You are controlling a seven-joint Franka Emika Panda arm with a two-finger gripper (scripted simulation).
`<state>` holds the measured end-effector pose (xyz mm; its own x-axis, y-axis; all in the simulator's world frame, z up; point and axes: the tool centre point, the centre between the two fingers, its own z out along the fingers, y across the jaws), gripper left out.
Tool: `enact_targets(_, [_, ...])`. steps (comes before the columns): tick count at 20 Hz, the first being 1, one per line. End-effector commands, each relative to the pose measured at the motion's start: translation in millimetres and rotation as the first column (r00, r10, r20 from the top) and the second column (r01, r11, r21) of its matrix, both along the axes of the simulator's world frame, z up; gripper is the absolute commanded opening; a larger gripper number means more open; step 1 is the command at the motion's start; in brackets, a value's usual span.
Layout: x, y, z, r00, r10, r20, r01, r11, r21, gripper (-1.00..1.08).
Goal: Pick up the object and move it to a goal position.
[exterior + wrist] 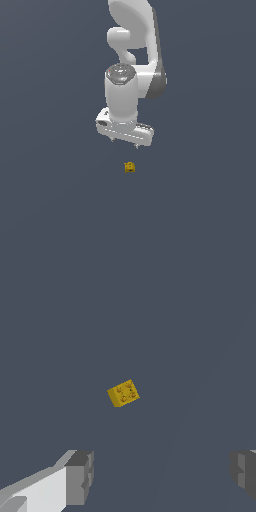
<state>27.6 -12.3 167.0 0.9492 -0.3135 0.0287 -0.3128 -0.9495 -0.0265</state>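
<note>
The object [130,167] is a tiny yellow-orange block with darker marks, lying on the flat grey floor. In the wrist view the object [123,393] shows as a small tilted block, apart from both fingers. My white gripper [124,143] hangs above the floor, up and slightly toward the exterior view's left of the block, not touching it. Its two grey fingertips [80,476] stand wide apart with nothing between them, so my gripper [162,473] is open.
The white arm [132,55] rises behind the gripper toward the top of the exterior view. A plain dark grey floor [50,200] surrounds the block.
</note>
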Motion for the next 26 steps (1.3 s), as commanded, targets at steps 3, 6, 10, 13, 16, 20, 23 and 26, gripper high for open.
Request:
enact_targets(3, [5.0, 2.5, -9.5, 0.993, -0.120, -0.007, 0.120, 0.993, 0.006, 1.00])
enact_targets(6, [8.2, 4.1, -15.9, 0.980, -0.199, -0.012, 0.199, 0.980, 0.008, 1.00])
enact_targets(10, [12.3, 6.4, -24.5, 0.953, -0.302, -0.019, 0.302, 0.953, 0.010, 1.00])
enact_targets(13, [15.4, 8.1, -31.0, 0.926, -0.376, -0.024, 0.377, 0.926, 0.010, 1.00])
enact_targets(16, [18.3, 9.8, -37.5, 0.893, -0.449, -0.028, 0.449, 0.893, 0.009, 1.00])
enact_targets(20, [22.1, 12.1, -46.3, 0.841, -0.540, -0.033, 0.541, 0.841, 0.007, 1.00])
enact_targets(23, [24.8, 13.9, -52.9, 0.796, -0.605, -0.036, 0.605, 0.796, 0.004, 1.00])
enact_targets(26, [27.4, 15.8, -59.4, 0.745, -0.665, -0.038, 0.666, 0.746, 0.001, 1.00])
